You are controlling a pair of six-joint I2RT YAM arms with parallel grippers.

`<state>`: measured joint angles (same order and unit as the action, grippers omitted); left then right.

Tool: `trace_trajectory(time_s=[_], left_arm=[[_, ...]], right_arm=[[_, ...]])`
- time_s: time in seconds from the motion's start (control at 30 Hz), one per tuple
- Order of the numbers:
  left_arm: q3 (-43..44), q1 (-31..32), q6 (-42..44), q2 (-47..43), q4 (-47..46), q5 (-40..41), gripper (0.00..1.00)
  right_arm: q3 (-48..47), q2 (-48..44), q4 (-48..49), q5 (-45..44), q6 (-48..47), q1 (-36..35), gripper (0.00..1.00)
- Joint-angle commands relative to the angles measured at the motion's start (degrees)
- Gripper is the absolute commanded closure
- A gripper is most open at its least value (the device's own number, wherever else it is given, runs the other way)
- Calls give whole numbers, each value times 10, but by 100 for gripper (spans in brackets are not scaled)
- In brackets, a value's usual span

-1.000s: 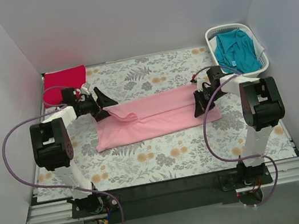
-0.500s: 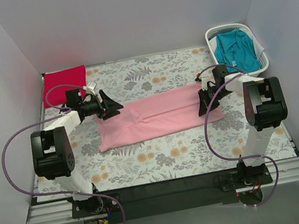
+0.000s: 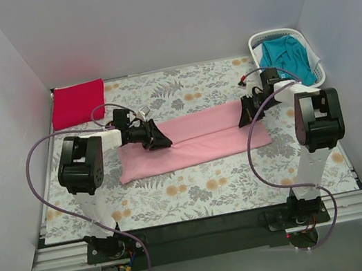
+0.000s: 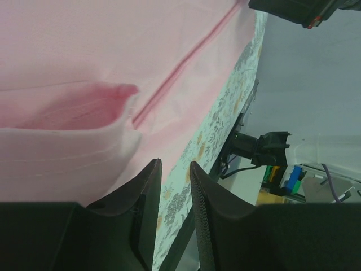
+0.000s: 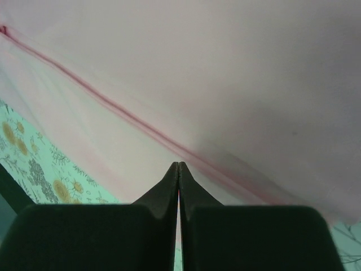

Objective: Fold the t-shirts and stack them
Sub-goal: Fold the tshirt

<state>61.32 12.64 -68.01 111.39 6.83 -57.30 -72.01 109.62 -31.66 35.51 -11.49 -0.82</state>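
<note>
Shirt point(image 3: 196, 140), pink, lies lengthwise-folded on the floral cloth point(image 3: 199, 195). My right gripper point(image 5: 178, 165) is clenched at its right end, left gripper point(image 4: 175, 165) narrowly parted by the left fold, so I can fold across.

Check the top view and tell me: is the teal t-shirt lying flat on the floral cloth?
No, the teal t-shirt sits bunched inside the white laundry basket at the far right corner.

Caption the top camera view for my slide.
Left claw and right claw at opposite ends of a pink t-shirt; red t-shirt folded back left, teal t-shirt in basket.
</note>
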Motion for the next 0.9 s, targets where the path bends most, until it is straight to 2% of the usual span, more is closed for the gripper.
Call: trace_trajectory(time_s=[0.0, 0.2, 0.37, 0.47, 0.53, 0.67, 0.7, 0.77, 0.83, 0.87], left_arm=[[14, -6, 2, 10, 0, 15, 74], [14, -11, 18, 14, 12, 33, 74], [34, -36, 51, 36, 55, 59, 75], [82, -45, 117, 70, 128, 99, 77], [148, -46, 156, 96, 162, 118, 78], [301, -46, 274, 123, 297, 190, 81], [350, -46, 290, 121, 316, 195, 81], [365, -46, 313, 83, 344, 190, 79], [361, -46, 322, 31, 350, 204, 73], [352, -46, 322, 15, 356, 211, 67]], right_arm=[[-35, 45, 24, 10, 20, 25, 99], [-52, 75, 29, 7, 30, 40, 99], [-7, 59, 27, 10, 24, 40, 99], [58, 27, 26, 27, 17, 35, 99], [99, -10, 14, 41, 2, 25, 99], [196, -107, -18, 90, -43, -9, 99], [196, -148, -23, 94, -52, -9, 99], [174, -179, -38, 96, -58, -9, 99], [111, -205, -56, 92, -57, -8, 99], [93, -207, -54, 89, -53, -9, 99]])
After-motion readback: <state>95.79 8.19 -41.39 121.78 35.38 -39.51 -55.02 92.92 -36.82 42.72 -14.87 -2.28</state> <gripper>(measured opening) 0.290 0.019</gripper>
